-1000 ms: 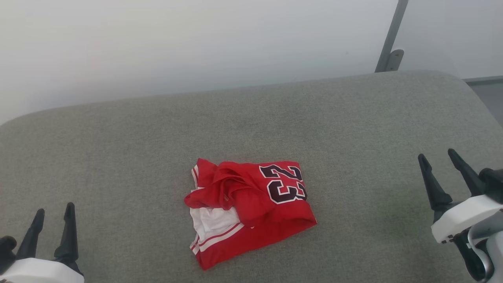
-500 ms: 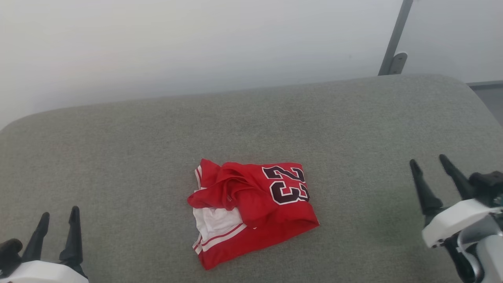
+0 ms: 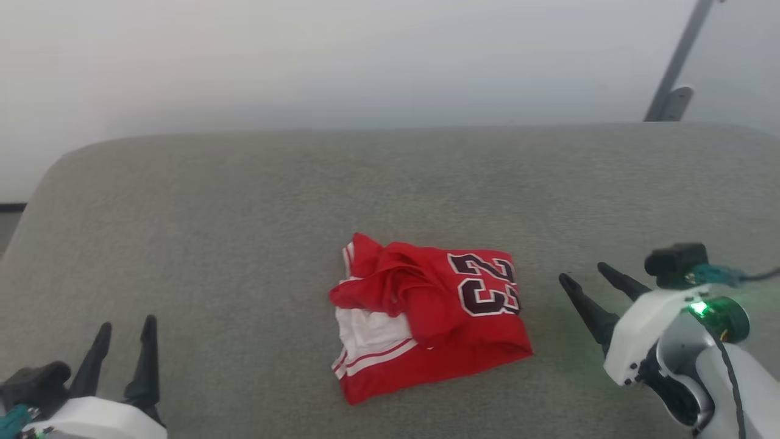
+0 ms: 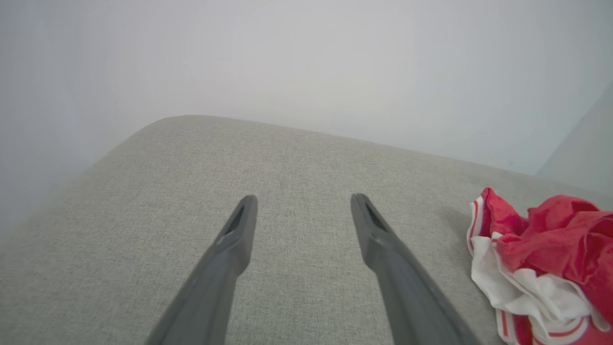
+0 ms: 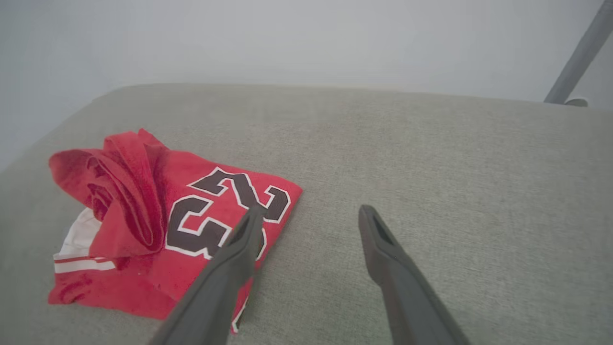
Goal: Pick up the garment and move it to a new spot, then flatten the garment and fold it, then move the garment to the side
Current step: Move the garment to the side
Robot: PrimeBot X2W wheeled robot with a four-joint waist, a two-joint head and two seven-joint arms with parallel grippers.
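Observation:
The garment (image 3: 429, 314), a red jersey with a black number 23 and white inside showing, lies crumpled on the grey cushioned surface (image 3: 244, 213). My right gripper (image 3: 584, 272) hangs open just to its right, fingers pointing toward it, apart from the cloth. Through the right wrist view the garment (image 5: 158, 220) sits to the left of the open right gripper (image 5: 309, 211), whose left finger overlaps the number's edge in the picture. Far off at the lower left, my left gripper (image 3: 127, 323) is open and empty. The left wrist view has the left gripper (image 4: 301, 199) over bare fabric, the garment (image 4: 541, 258) at its right.
A pale wall runs behind the cushion's far edge. A grey metal pole (image 3: 676, 67) with a bracket stands at the back right. The cushion's rounded left corner (image 3: 61, 164) drops off toward the floor.
The head camera has swung, shifting the whole scene rightward. My right gripper has come in leftward and lower, closer to the garment. The garment itself lies as before.

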